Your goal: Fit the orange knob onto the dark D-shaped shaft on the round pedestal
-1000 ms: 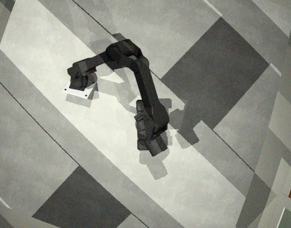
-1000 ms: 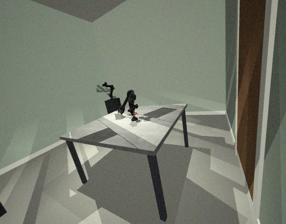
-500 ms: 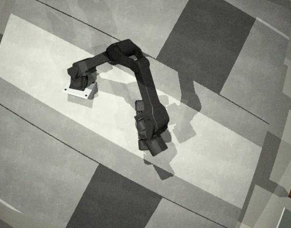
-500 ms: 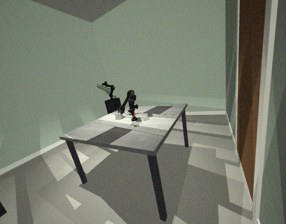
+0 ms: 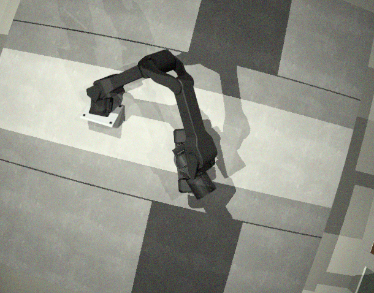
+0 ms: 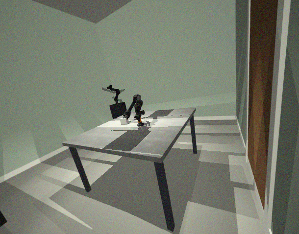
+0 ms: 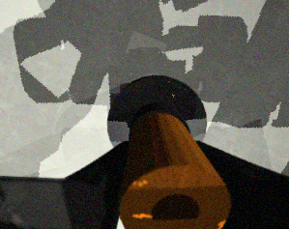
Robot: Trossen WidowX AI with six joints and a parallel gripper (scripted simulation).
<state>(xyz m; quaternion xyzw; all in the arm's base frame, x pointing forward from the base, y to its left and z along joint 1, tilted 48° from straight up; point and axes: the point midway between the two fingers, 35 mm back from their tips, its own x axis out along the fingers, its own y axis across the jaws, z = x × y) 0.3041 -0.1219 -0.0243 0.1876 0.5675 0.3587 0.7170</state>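
Note:
The orange knob [image 7: 165,154] [image 6: 139,120] stands upright, with a dark D-shaped opening in its near end in the wrist view. My gripper [image 7: 160,147] is shut on it, one black finger on each side. The round dark pedestal [image 7: 156,88] [image 6: 140,124] is directly under the knob, whose lower end appears within the pedestal's dark raised middle. The shaft is hidden. Any small gap under the knob cannot be made out. In the top view the arm covers the knob.
The arm's white base plate [image 5: 99,119] is on the table [image 6: 114,151], left of the pedestal in the top view. Hard-edged shadows and light patches cross the table. A black box [image 6: 117,110] with a dark arm-like shape above it stands beyond the table.

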